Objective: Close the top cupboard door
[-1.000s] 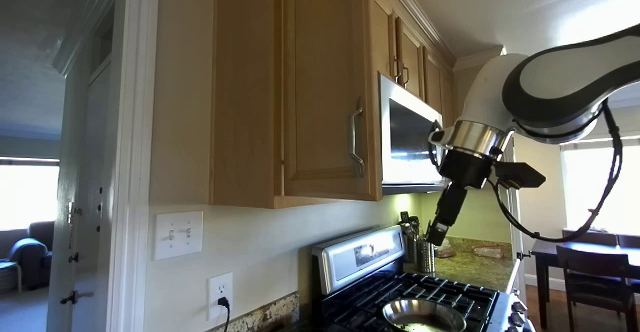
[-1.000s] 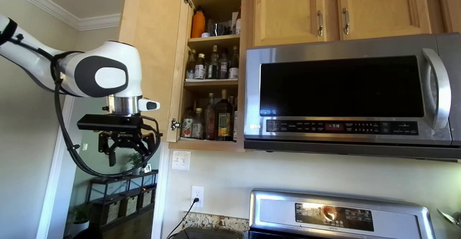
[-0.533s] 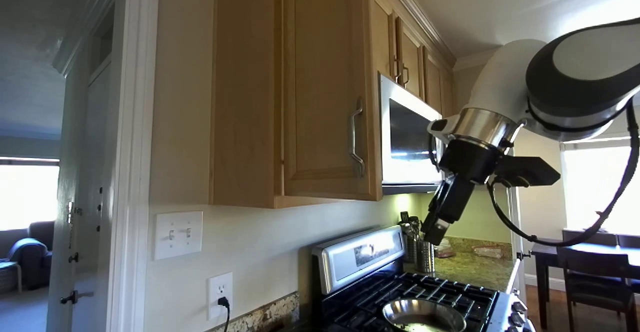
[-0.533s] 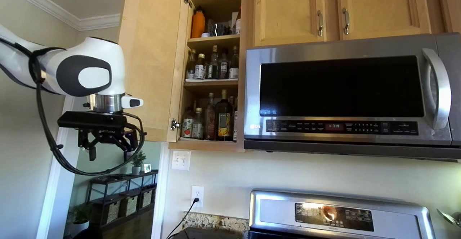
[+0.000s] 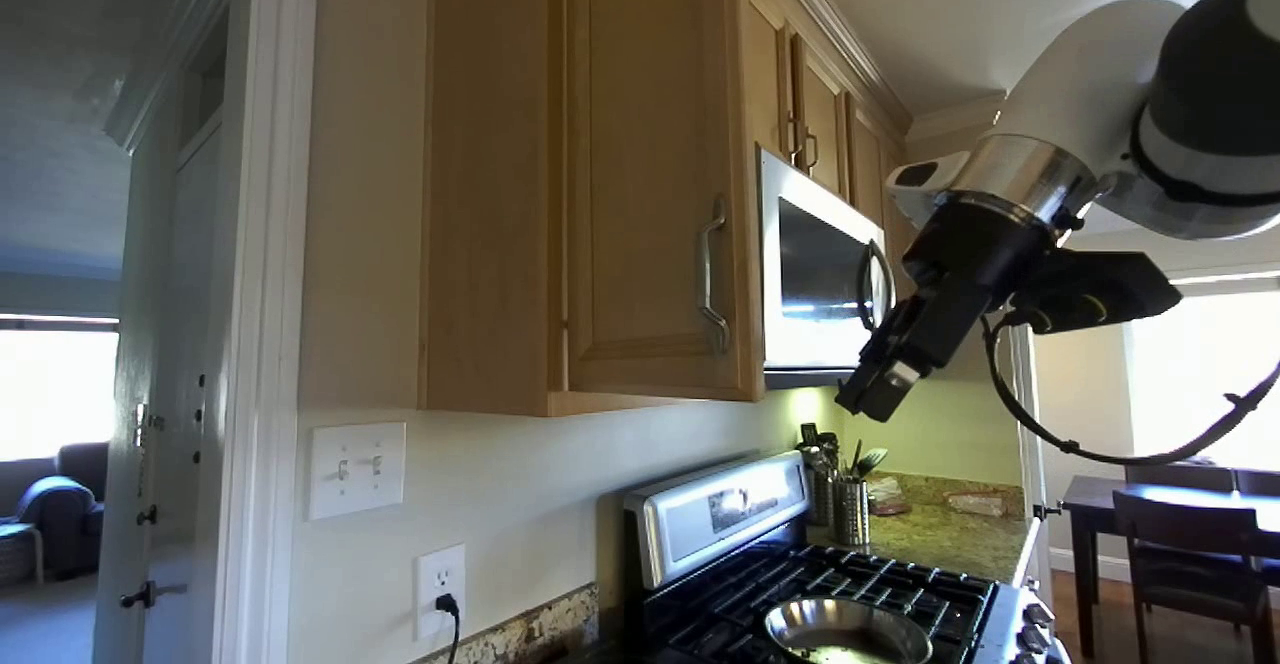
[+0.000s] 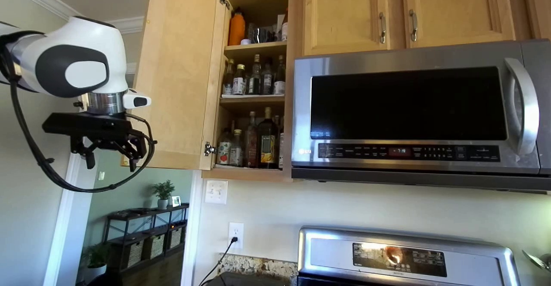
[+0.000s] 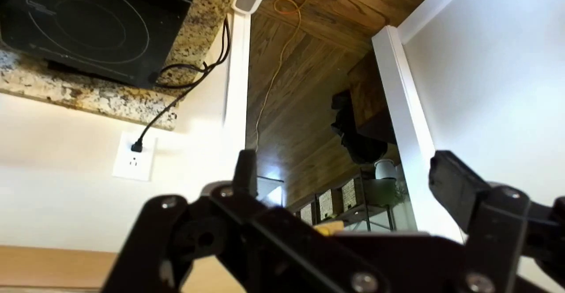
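The top cupboard door (image 5: 645, 144) stands open, its outer face and silver bar handle (image 5: 708, 274) showing in an exterior view. Its plain inner face (image 6: 181, 75) shows in an exterior view, hinged beside the open shelves. My gripper (image 5: 868, 402) is to the right of the door's free edge, apart from it, fingertips near the height of its bottom edge. In an exterior view the gripper (image 6: 112, 164) overlaps the door's lower free corner. In the wrist view the gripper (image 7: 343, 163) is open and empty. A bit of light wood (image 7: 329, 227) shows between the fingers, possibly the door's corner.
The cupboard shelves (image 6: 254, 100) hold several bottles. A steel microwave (image 6: 404, 105) with short wooden doors (image 6: 346, 14) above is beside the cupboard. Below are a stove (image 5: 800, 584) with a pan (image 5: 848, 629) and utensil holders (image 5: 850, 514). A cable loops under the wrist.
My arm has moved left and upward in an exterior view, towards the door's free edge, and the wrist has tilted and risen. The door has not moved. The fingers stay open.
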